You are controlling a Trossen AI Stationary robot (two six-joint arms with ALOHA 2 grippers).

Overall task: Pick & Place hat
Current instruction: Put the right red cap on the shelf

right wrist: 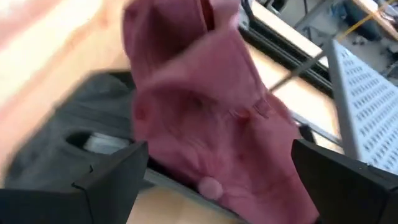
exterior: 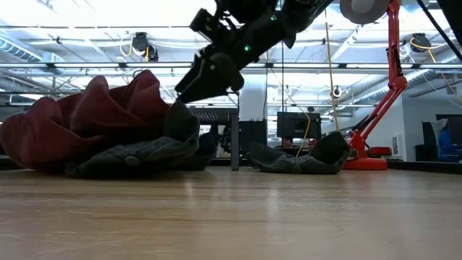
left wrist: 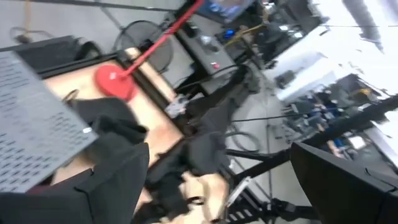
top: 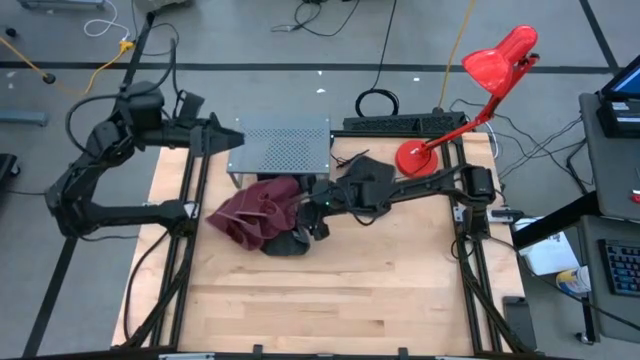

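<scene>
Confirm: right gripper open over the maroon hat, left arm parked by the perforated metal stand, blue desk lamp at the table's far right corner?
Not quite: the desk lamp is red, not blue, as the high view shows. The rest holds: right gripper open over the maroon hat, left arm parked by the perforated metal stand.

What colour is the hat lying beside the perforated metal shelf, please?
The hat is dark red, with a dark grey part alongside; the right wrist view shows it best.
</scene>
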